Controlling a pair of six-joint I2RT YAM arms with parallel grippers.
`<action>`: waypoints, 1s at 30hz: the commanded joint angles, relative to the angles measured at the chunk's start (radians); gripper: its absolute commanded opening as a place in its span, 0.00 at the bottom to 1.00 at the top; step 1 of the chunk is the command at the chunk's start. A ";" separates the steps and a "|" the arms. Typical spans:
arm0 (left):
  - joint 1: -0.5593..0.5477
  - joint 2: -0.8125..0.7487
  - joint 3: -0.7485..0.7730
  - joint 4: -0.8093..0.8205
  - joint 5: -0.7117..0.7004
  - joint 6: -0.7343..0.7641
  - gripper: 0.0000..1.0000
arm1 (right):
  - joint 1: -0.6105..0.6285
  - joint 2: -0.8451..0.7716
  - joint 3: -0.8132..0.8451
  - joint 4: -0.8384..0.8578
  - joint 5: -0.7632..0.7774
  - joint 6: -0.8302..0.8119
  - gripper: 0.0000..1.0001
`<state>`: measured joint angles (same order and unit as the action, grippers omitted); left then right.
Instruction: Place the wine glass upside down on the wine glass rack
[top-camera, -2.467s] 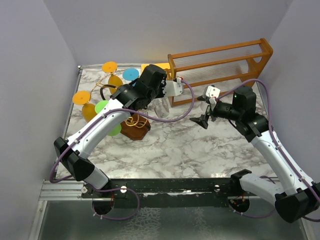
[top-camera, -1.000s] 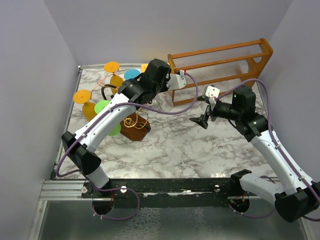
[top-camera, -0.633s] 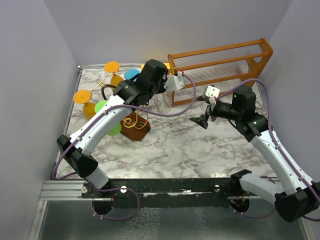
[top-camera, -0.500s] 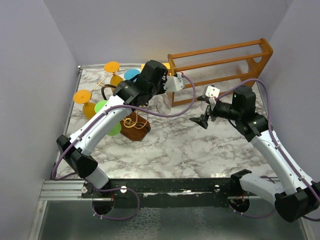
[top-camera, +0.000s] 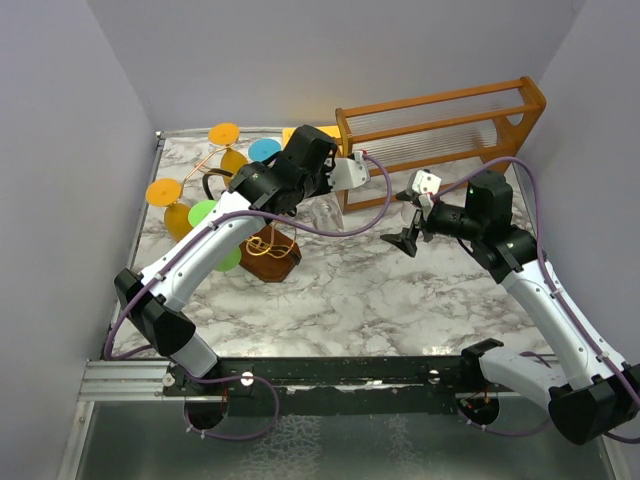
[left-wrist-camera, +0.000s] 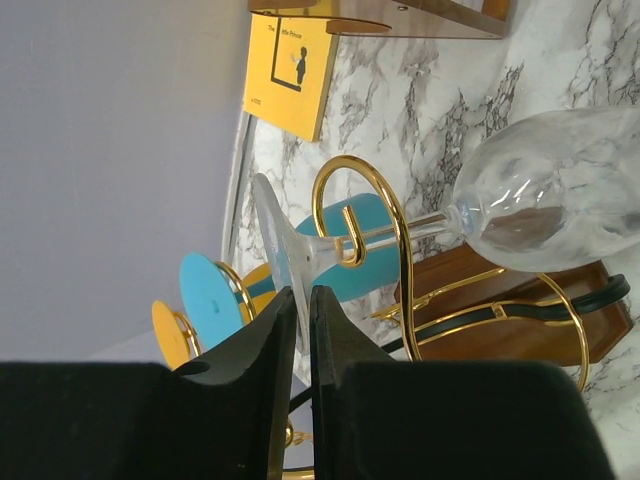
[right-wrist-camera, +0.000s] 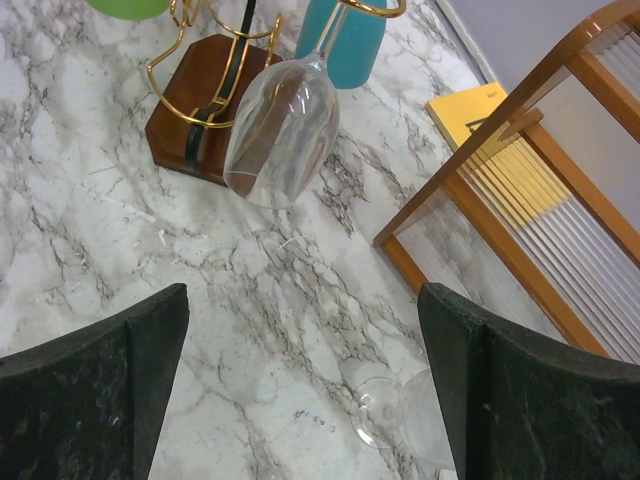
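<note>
Where left claw (left-wrist-camera: 303, 293) ends (tips), wine glass (left-wrist-camera: 540, 190) hangs

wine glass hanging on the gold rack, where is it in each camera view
Top external: wine glass at centre, under the left arm's wrist.
Left wrist: bowl at right, stem through a gold hook.
Right wrist: upper centre-left, bowl down.
Shared landmark: brown wooden base.

Two clear wine glasses (right-wrist-camera: 283, 130) (right-wrist-camera: 400, 425). Four coloured plastic goblets: two orange (top-camera: 163, 193) (top-camera: 222, 132), one blue (top-camera: 262, 148), one green (top-camera: 204, 212). One gold-wire rack on a brown wooden base (top-camera: 272, 256), one orange-brown wooden frame (top-camera: 440, 100), one yellow booklet (left-wrist-camera: 290, 72).
</note>
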<state>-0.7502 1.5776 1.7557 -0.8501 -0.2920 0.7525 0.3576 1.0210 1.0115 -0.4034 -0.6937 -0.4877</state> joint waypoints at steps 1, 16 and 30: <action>-0.003 -0.023 0.005 -0.016 0.014 -0.023 0.14 | -0.008 0.000 -0.015 0.009 -0.017 -0.006 0.96; -0.003 -0.027 -0.003 0.013 0.034 -0.018 0.18 | -0.019 0.004 -0.007 0.004 -0.017 -0.001 0.96; -0.003 -0.017 -0.005 0.040 0.089 -0.011 0.17 | -0.023 0.008 -0.020 0.008 -0.032 -0.007 0.96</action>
<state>-0.7502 1.5776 1.7432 -0.8463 -0.2447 0.7464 0.3401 1.0245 1.0065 -0.4034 -0.6964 -0.4877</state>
